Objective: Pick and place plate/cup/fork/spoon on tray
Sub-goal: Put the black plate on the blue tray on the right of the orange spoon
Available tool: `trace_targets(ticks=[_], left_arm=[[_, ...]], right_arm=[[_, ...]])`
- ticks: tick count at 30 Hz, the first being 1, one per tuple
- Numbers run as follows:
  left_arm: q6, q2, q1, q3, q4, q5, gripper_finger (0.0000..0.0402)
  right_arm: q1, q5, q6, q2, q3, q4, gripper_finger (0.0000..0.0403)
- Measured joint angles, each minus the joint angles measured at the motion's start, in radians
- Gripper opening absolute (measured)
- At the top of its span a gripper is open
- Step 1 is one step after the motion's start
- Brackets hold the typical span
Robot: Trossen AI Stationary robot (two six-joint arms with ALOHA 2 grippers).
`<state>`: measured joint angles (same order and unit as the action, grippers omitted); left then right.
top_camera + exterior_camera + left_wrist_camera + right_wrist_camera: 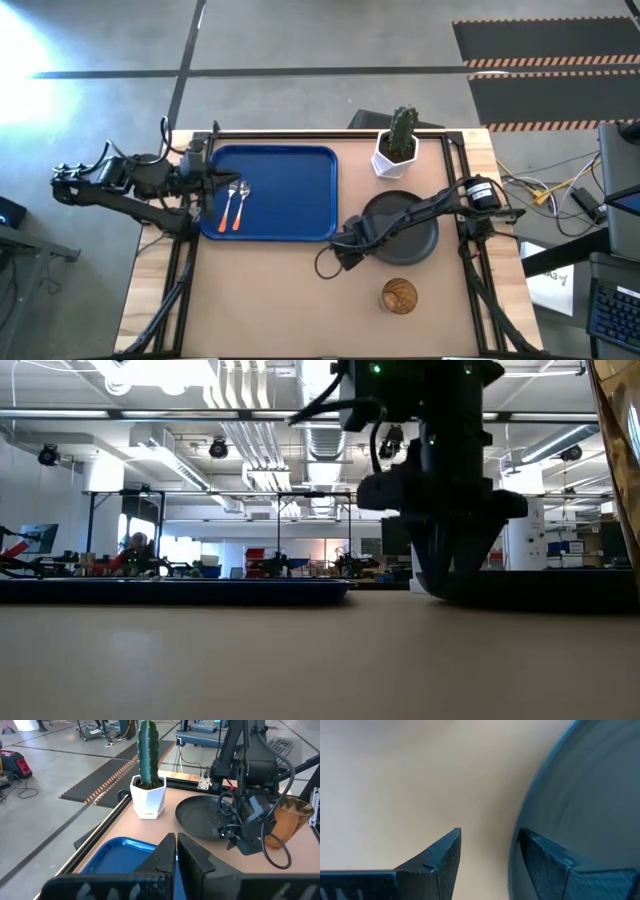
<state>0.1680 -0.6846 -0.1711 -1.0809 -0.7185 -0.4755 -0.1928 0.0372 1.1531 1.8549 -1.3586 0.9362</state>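
The black plate [405, 228] lies flat on the table right of the blue tray [285, 175]. My right gripper [358, 238] is open at the plate's left rim and points down. In the right wrist view [490, 837] one finger stands over the bare table and the other over the plate's edge [580, 795]. The amber cup [400, 296] stands on the table near the front, in front of the plate. The orange-handled fork and spoon [233, 205] lie side by side in the tray's left part. My left gripper [176, 851] is shut and empty at the tray's left edge [213, 182]. My right gripper comes at the plate from above, pointing down. One finger [545, 855] is on the inner side of the left rim [525, 815] and the other [442, 855] is outside it. I cannot tell whether either finger touches the rim. The plate rests on the table.
A white faceted pot with a green cactus [397, 148] stands at the table's far edge, behind the plate. A black cable loops from the right wrist [325, 262] over the table. Bare tabletop lies in front of the tray [260, 300].
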Motion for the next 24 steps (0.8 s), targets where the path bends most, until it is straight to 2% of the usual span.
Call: trace_targets(ticks=[5, 8, 10, 15, 19, 24], left_arm=[[0.003, 0.0, 0.0, 0.0, 0.0, 0.0, 0.0], [0.007, -0.001, 0.0, 0.0, 0.0, 0.0, 0.0], [0.007, -0.005, 0.0, 0.0, 0.0, 0.0, 0.0], [0.007, -0.008, 0.0, 0.0, 0.0, 0.0, 0.0], [0.007, -0.015, 0.001, 0.0, 0.0, 0.0, 0.0], [0.007, -0.017, 0.001, 0.0, 0.0, 0.001, 0.0]], right_arm=[[0.0, 0.016, 0.014, 0.0, 0.053, -0.032, 0.0191], [-0.001, 0.016, 0.015, 0.0, 0.061, -0.026, 0.017], [-0.001, 0.018, 0.012, 0.0, 0.06, -0.028, 0.0139], [-0.002, 0.023, -0.032, -0.004, 0.049, -0.019, 0.0028], [-0.001, 0.041, -0.059, 0.0, 0.006, -0.018, 0.0013], [-0.001, 0.087, -0.167, 0.0, -0.133, -0.027, 0.001]])
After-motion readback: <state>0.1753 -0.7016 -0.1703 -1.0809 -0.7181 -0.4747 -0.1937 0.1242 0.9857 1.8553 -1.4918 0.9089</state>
